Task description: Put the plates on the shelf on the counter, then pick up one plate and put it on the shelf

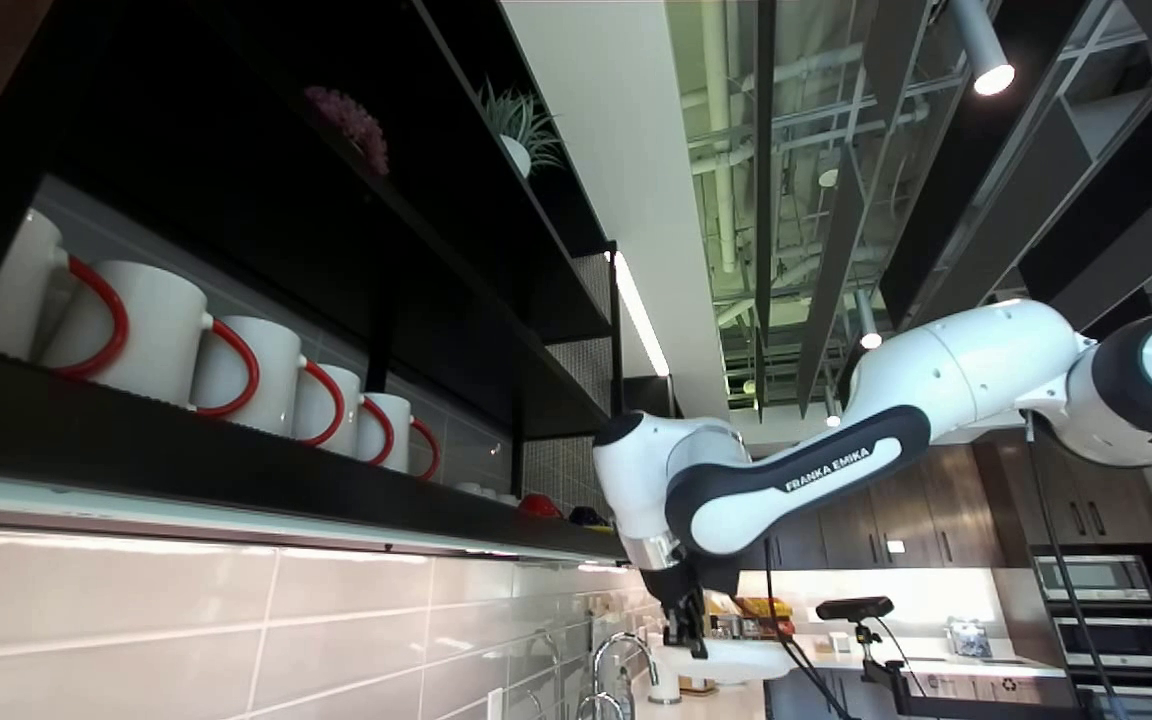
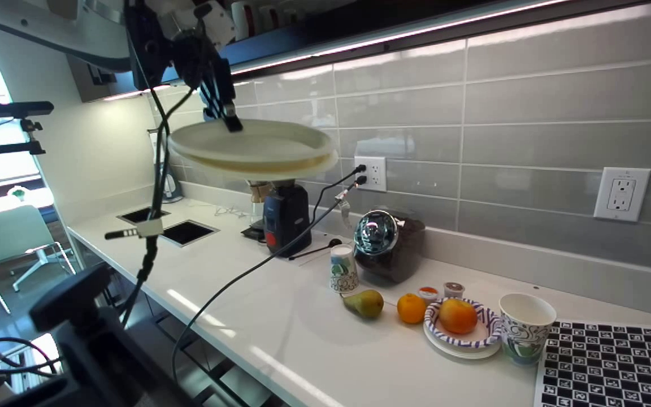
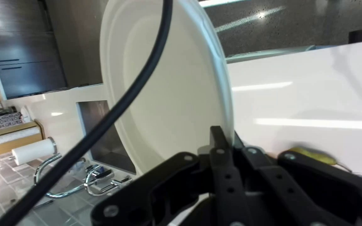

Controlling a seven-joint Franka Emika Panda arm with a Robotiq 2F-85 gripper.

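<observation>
My gripper [image 2: 232, 121] is shut on the near rim of pale round plates [image 2: 280, 141] and holds them in the air above the counter [image 2: 269, 339]. Two rims seem stacked, but I cannot tell the number surely. In the wrist view the plates [image 3: 174, 81] stretch out past the fingertips [image 3: 228, 138], one finger on each side of the rim. In an exterior view the plates [image 1: 736, 660] hang from the gripper [image 1: 696, 640], below the level of the black shelf [image 1: 216, 450]. The shelf's underside [image 2: 314, 39] shows at the top of an exterior view.
White mugs [image 1: 251, 375] with red handles stand along the shelf's lower board, with a red item [image 1: 539, 505] farther along. On the counter are a pear [image 2: 365, 304], an orange [image 2: 411, 308], a bowl of fruit [image 2: 492, 322] and paper cups [image 2: 526, 328]. A faucet [image 1: 626, 645] stands beyond. Cables [image 2: 159, 164] hang near the arm.
</observation>
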